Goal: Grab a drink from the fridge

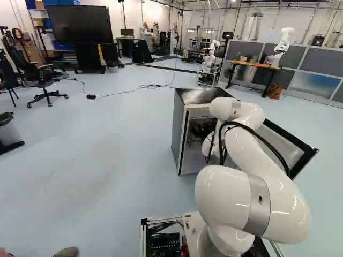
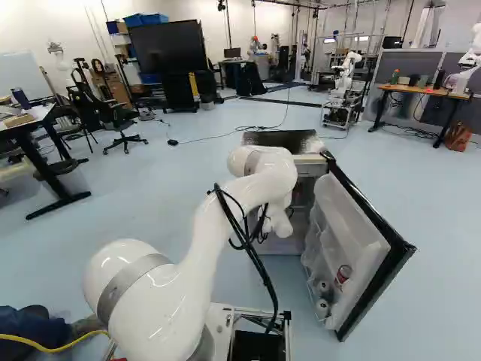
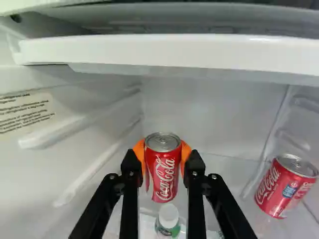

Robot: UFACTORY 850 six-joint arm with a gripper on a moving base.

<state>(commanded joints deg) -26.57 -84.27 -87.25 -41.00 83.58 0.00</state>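
1. The fingers [image 3: 185, 155] are clamping a red can [image 3: 163, 172] inside the fridge [image 1: 180, 126].
2. A second can [image 3: 286, 186] is resting to its right.
3. A white-capped bottle [image 3: 168, 219] is showing just below the held can.
4. The door [image 2: 342, 226] is standing open on the right, carrying another can [image 2: 343, 275].
5. The arm [image 2: 199, 248] is reaching in from the near side.

Red can [image 3: 165, 174], upright, btwn jaws
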